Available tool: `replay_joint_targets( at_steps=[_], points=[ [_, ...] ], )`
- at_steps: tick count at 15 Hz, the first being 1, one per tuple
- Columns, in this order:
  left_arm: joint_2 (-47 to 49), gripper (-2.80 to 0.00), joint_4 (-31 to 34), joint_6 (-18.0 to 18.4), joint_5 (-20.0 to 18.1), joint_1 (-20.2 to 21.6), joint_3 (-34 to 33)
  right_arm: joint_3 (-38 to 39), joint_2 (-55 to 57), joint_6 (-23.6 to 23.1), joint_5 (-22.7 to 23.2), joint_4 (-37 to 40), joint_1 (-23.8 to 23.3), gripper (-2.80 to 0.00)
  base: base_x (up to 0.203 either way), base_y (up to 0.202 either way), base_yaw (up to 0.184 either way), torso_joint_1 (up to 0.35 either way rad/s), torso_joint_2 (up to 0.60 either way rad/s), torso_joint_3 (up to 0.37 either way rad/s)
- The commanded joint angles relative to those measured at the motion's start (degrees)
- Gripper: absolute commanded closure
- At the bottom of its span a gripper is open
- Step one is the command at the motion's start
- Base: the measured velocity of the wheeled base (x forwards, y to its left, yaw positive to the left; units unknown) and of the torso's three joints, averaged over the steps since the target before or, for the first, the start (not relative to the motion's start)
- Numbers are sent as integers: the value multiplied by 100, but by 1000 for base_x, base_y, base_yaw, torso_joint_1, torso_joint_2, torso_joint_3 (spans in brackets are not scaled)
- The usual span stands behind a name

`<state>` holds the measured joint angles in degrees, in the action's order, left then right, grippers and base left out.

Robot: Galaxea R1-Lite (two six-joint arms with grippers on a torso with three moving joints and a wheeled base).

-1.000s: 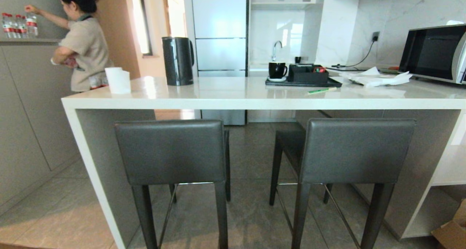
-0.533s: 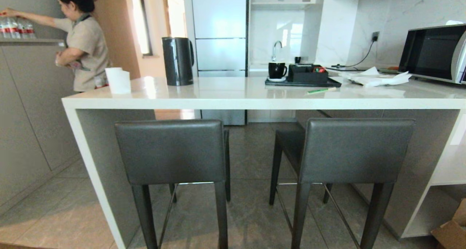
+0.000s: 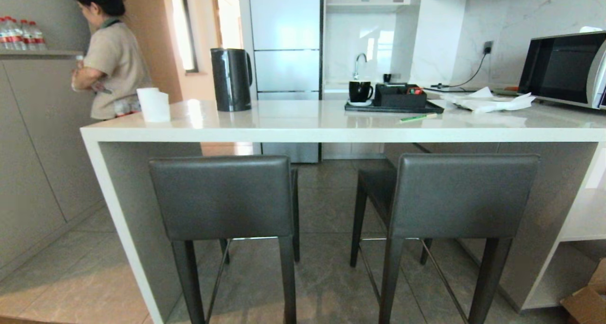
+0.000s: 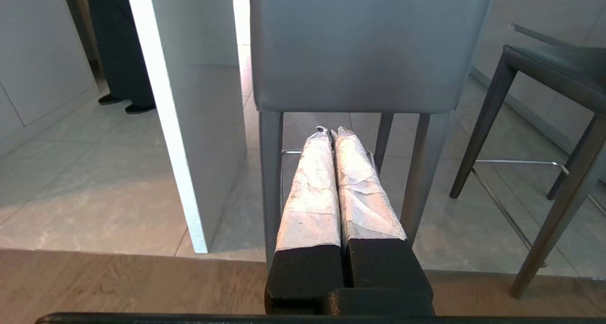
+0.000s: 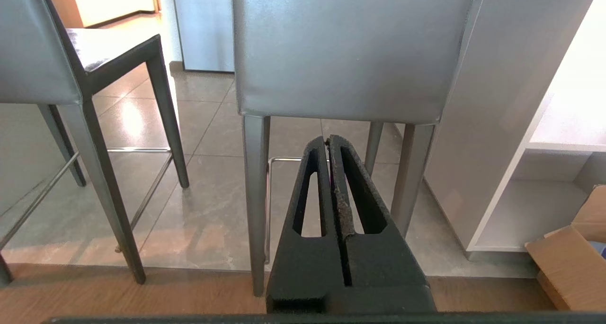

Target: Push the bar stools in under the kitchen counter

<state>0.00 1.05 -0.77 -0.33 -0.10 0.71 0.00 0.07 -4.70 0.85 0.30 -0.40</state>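
Note:
Two bar stools with dark grey leather backrests stand at the kitchen counter (image 3: 331, 133), a long white slab top. The left stool (image 3: 222, 196) is near the counter's white end panel (image 3: 113, 210); the right stool (image 3: 459, 196) is angled a little, its seat partly under the top. Neither gripper appears in the head view. My left gripper (image 4: 330, 130) is shut and empty, low behind the left stool's backrest (image 4: 364, 44). My right gripper (image 5: 327, 139) is shut and empty, low behind the right stool's backrest (image 5: 350, 49). Neither touches a stool.
A person (image 3: 111, 58) stands beyond the counter's left end by grey cabinets. On the counter are a kettle (image 3: 231, 79), a paper roll (image 3: 153, 104), a black tray with a mug (image 3: 393, 101) and a microwave (image 3: 563, 68). White shelves (image 3: 582, 220) and a cardboard box (image 3: 587, 300) lie right.
The person has drawn an outstretched arm back from the bottles on the ledge. The stools, counter and both grippers have not moved.

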Motion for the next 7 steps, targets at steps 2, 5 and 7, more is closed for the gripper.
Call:
replay_joint_targets(
  at_steps=[2,5,7],
  points=[
    [9,0,1,-2,-2,1,0,-9,1,25,3,-4,2,0,0,0,0,0,0,0],
    [9,0,1,-2,-2,1,0,0,1,88,-9,-6,-4,0,0,0,0,0,0,0],
    [9,0,1,-2,-2,1,0,0,1,109,-23,-4,4,0,0,0,0,0,0,0]
  ],
)
